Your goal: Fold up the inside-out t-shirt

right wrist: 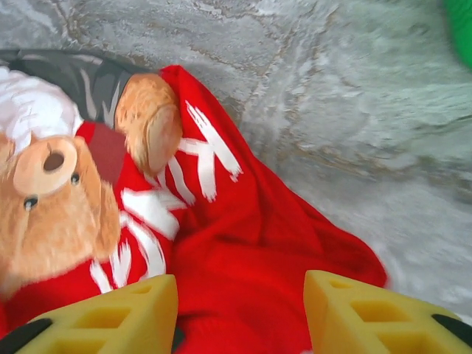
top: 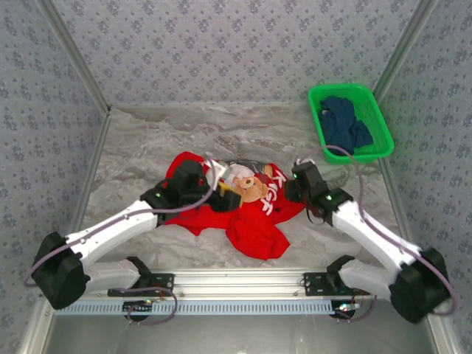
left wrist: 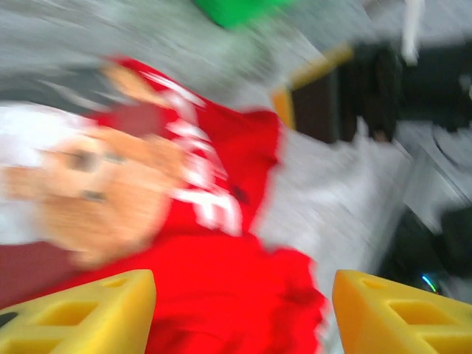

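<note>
My left arm (top: 118,221) hides part of the bright red cloth t-shirt (top: 254,232) — lying left-to-right — left gripper (left wrist: 243,284) and right gripper (right wrist: 240,284) both spread apart.

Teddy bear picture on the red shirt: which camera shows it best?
The right wrist view: the teddy bear print is close and sharp, eyes and snout clear. The top view shows it small; the left wrist view shows it blurred.
</note>
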`<state>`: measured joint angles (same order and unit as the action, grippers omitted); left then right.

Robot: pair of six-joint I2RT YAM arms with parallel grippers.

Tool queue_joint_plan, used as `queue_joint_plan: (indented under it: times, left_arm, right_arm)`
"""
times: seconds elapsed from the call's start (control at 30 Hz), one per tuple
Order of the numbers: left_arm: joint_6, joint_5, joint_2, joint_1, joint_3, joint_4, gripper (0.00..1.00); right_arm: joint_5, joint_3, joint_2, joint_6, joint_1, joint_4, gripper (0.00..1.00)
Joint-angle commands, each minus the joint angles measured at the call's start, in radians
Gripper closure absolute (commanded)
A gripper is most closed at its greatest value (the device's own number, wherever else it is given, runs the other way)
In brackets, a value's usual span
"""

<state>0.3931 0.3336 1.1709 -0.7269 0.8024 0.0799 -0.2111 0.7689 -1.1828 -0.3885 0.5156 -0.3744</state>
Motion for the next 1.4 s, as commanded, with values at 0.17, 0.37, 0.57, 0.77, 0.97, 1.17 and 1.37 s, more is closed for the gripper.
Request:
queue_joint_plan:
  times: [0.17,0.37,0.57,0.77,0.97,1.17,1.37]
  left_arm:
    - [0.107,-0.373,0.332,0.346,0.158,0.070,0.29]
    - [-0.005,-0.331,0.669,0.386,0.459,0.186,0.23]
    - [-0.021,-0.241,0.833,0.368,0.579,0.239,0.22]
    - [-0.023,-0.165,0.882,0.367,0.595,0.229,0.47]
    - [0.004,-0.008,0.902,0.414,0.673,0.199,1.00]
    - [0.117,0.043,0.602,0.518,0.635,0.015,1.00]
    - [0.184,-0.010,0.217,0.560,0.348,-0.122,1.00]
  right_arm:
    - [0.197,0.344,-0.514,0.033,-0.091,0.144,0.28]
    - [0.246,0.338,-0.545,0.061,-0.148,0.093,0.25]
    - [0.364,0.284,-0.576,0.076,-0.171,0.153,0.34]
    - [0.393,0.298,-0.594,0.092,-0.168,0.194,0.72]
    - [0.354,0.463,-0.536,0.203,-0.175,0.179,1.00]
    - [0.362,0.675,-0.387,0.339,-0.160,0.165,1.00]
    - [0.297,0.610,-0.156,0.547,0.029,0.098,1.00]
